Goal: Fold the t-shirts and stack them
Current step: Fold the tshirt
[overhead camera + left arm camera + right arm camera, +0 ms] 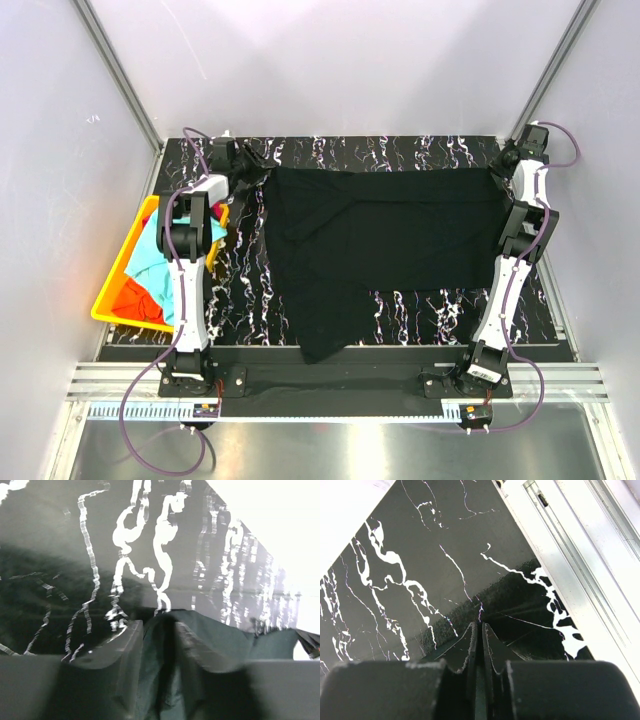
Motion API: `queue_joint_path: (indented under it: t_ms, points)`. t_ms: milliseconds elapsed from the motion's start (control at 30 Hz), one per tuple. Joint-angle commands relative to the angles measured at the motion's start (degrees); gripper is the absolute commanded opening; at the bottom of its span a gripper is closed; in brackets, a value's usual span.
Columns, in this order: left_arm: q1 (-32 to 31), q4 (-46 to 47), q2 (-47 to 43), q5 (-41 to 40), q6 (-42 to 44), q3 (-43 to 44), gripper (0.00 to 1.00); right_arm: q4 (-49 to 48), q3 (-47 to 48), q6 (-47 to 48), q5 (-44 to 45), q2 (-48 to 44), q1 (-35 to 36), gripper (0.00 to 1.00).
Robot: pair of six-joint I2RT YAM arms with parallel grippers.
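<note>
The black t-shirt (390, 240) lies spread across the middle of the marble-patterned table (240, 300), its far edge stretched between the two arms and its near tail running down to the table's front edge. The left gripper (256, 170) is letting go of the far-left corner. In the left wrist view its jaws are opening around a bunched fold of dark cloth (160, 680) between the fingers (131, 650). The right gripper (503, 166) sits at the far-right corner. Its wrist view shows the jaws pressed almost together, apparently on a thin edge of the same cloth (the sliver between them is too dark to be sure of).

The turquoise shirt (160, 250) and the orange-red shirt (135, 297) lie crumpled in the yellow bin (112, 300) at the left, well apart from the black one.

The black shirt looks light, limp and thin. It will probably sag and wrinkle wherever it is unsupported, and it may drag on the table rather than slide cleanly. Corners and hems seem the best places to hold it, taken in matching pairs so an edge stays taut. A single layer could slip out of a shallow pinch, so a deeper bite on the hem looks safer.
</note>
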State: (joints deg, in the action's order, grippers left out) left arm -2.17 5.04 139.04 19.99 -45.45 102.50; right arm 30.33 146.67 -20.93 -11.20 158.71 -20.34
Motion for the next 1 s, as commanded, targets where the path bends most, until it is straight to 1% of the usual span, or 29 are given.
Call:
queue_joint_path:
  t_ms: [0, 33, 67, 133, 200, 300, 367, 533, 600, 667, 767, 933, 967]
  points:
    - [0.77, 8.49, -2.54, 4.71, -1.13, -0.46, 0.47, 0.96, 2.22, -0.34, 1.36, 0.90, 0.21, 0.12]
    - [0.77, 8.85, -2.46, 4.88, -1.57, -0.37, 0.54, 0.96, 2.30, -0.34, 1.18, 0.90, 0.21, 0.12]
    - [0.77, 8.59, -2.29, 5.15, -2.27, 0.59, 0.57, 0.88, 2.13, -0.34, 1.18, 0.81, 0.21, 0.11]
    - [0.42, 7.71, -1.23, 5.32, -2.45, 1.91, 0.57, 0.96, 2.13, -0.34, 1.18, 0.89, 0.21, 0.11]
    - [0.07, 5.86, -0.36, 4.97, -2.36, 3.41, 0.56, 0.96, 1.87, -0.34, 1.10, 0.72, 0.12, 0.11]
    - [-0.11, 7.17, -0.61, 4.01, -3.94, 1.92, 0.53, 0.96, 1.69, -0.34, 0.92, 0.63, 0.21, 0.12]
    - [-0.28, 8.58, -0.88, 3.39, -4.47, 0.69, 0.54, 0.96, 1.60, -0.34, 0.74, 0.54, 0.21, 0.12]
    - [-1.34, 3.58, 2.19, 4.97, -1.92, 6.13, 0.53, 0.87, 1.60, 0.18, 1.01, 0.46, 0.21, 0.12]
    - [-1.78, 3.40, 1.94, 4.45, -2.18, 5.26, 0.50, 0.88, 1.51, 0.19, 0.92, 0.37, 0.21, 0.11]
    - [-2.13, 3.49, 1.76, 3.92, -2.19, 4.47, 0.45, 0.87, 1.51, 0.27, 0.83, 0.37, 0.21, 0.11]
    - [-2.31, 2.44, 1.93, 3.57, -2.36, 4.64, 0.41, 0.88, 1.51, 0.36, 0.83, 0.37, 0.21, 0.11]
    - [-2.39, 0.50, 1.23, 2.69, -1.66, 4.55, 0.41, 0.87, 1.34, 0.36, 0.92, 0.28, 0.21, 0.11]
    - [-2.40, 0.85, 0.53, 1.73, -0.61, 2.90, 0.47, 0.96, 1.25, 0.36, 0.83, 0.19, 0.21, 0.11]
